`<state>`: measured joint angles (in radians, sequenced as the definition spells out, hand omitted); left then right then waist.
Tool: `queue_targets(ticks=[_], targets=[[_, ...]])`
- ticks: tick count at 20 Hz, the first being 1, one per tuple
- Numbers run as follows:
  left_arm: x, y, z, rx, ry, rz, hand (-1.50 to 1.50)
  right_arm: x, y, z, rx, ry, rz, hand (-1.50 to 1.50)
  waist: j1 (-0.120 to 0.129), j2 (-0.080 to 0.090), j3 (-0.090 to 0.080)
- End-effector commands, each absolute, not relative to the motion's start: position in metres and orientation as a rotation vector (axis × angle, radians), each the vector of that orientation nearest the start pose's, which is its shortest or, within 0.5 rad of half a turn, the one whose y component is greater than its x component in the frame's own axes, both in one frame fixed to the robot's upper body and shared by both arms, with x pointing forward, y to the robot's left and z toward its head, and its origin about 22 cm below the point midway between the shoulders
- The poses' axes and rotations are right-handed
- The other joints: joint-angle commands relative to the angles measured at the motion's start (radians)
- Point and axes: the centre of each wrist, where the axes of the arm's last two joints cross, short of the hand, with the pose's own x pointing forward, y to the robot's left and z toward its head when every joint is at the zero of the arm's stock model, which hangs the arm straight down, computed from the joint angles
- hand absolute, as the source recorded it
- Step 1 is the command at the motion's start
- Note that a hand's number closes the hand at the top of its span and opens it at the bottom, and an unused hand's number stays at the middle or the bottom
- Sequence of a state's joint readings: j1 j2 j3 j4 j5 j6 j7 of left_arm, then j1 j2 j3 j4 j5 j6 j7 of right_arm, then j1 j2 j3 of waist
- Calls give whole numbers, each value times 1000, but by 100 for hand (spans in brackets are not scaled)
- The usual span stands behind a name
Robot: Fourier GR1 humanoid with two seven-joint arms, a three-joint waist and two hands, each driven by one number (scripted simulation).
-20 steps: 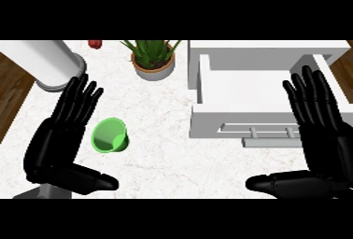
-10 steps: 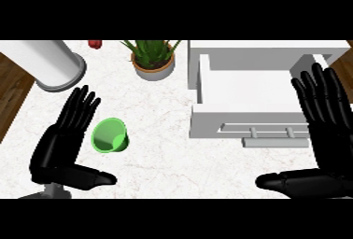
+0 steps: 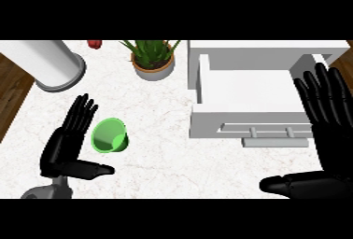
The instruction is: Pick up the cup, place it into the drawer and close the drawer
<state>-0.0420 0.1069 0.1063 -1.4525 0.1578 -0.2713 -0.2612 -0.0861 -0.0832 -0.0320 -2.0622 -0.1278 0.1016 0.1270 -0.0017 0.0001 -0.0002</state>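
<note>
A small bright green plastic cup (image 3: pixel 110 136) stands upright on the white marbled surface (image 3: pixel 162 154), its open mouth facing up. The black left hand (image 3: pixel 69 147) is just beside it on the left, fingers straight and spread, pointing up the surface, thumb stuck out to the right below the cup; it is not gripping the cup, and whether the fingers touch the cup's edge cannot be told.

To the right of the cup, across a bare stretch of surface, stands a white box-shaped cabinet with its drawer (image 3: pixel 251 100) pulled out, showing a pale, shallow inside and a grey bar handle (image 3: pixel 274 136) on the front. The black right hand (image 3: pixel 329 116) is held open over the drawer's right end and front corner, fingers straight and pointing away, thumb reaching left low in the view; it holds nothing.

Behind the cup, near the far edge, are a green leafy plant in a tan round pot (image 3: pixel 152 58) and, to the left, a tall white cylinder on a grey round base (image 3: pixel 52 65). A small red object (image 3: pixel 95 44) sits between them at the far edge, too small to identify. Brown wooden floor (image 3: pixel 12 93) shows beyond the surface's left side.
</note>
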Motion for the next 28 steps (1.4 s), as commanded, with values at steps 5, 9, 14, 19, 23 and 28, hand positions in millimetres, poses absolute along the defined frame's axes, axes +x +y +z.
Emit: queue_targets(ticks=[5, 9, 14, 19, 23, 28], targets=[[249, 288, -42, -192, -1723, -77, -150, 233, -238, 156, 142, -2010, 119, -150, 2, 0, 0], [242, 293, -61, -172, -1708, -67, -150, 227, -236, 133, 145, -1991, 114, -150, 1, 0, 0], [260, 290, -86, -177, -1712, -49, -150, 240, -238, 137, 142, -2012, 134, -150, 0, 1, 0], [287, 291, -87, -166, -1714, -20, -150, 231, -238, 132, 154, -2012, 133, -150, -5, 1, 0], [272, 317, -102, -148, -1718, 4, -150, 224, -233, 143, 157, -2003, 130, -150, -4, 1, 0], [263, 307, -120, -128, -1683, -34, -150, 217, -238, 135, 182, -2005, 130, -150, -5, 1, 0]])
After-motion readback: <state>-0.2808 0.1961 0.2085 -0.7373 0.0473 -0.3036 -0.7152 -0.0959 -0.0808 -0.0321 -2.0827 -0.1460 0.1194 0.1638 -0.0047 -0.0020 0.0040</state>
